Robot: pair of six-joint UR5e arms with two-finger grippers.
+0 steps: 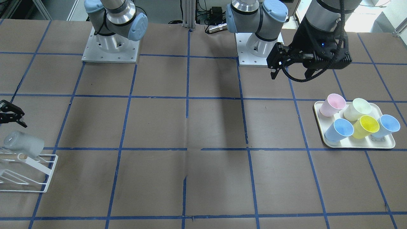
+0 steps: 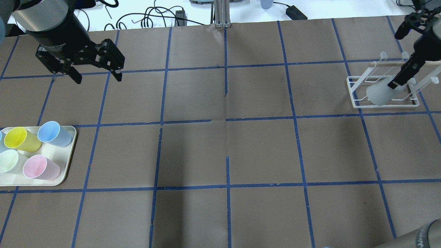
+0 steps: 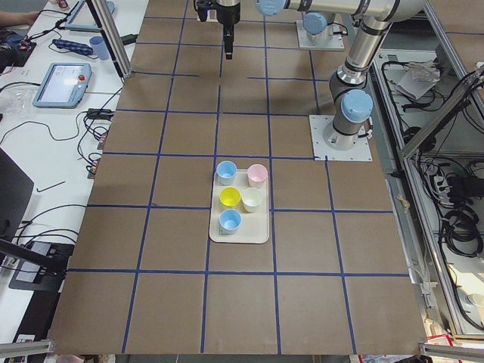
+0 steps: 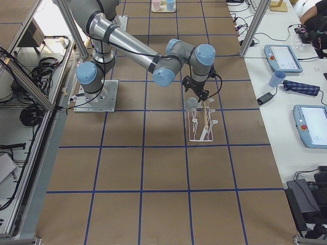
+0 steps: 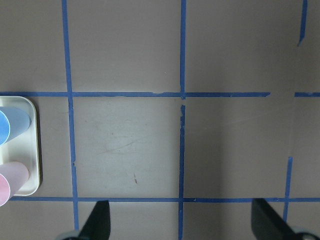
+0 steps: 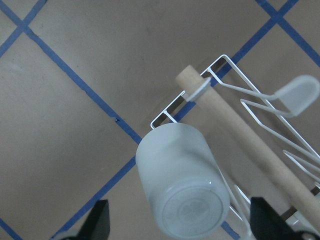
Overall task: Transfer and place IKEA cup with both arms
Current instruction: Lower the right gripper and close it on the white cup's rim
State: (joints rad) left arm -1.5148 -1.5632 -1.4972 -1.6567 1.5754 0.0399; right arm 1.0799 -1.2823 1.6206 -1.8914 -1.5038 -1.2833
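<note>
On a peg of the white wire rack near the table edge, the frosted, tapered IKEA cup hangs inverted between the right gripper and its spread fingers, untouched. The left gripper gapes, well apart.

IKEA cup tilted on white rack, right gripper beside it, five cups on tray

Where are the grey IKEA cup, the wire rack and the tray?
IKEA cup [image 6: 175, 182]: right wrist view, on its side wall.
wire rack [image 6: 240, 135]: right wrist view, on its wooden rod.
tray [image 1: 359, 143]: front-facing view, on its bare near edge.
</note>
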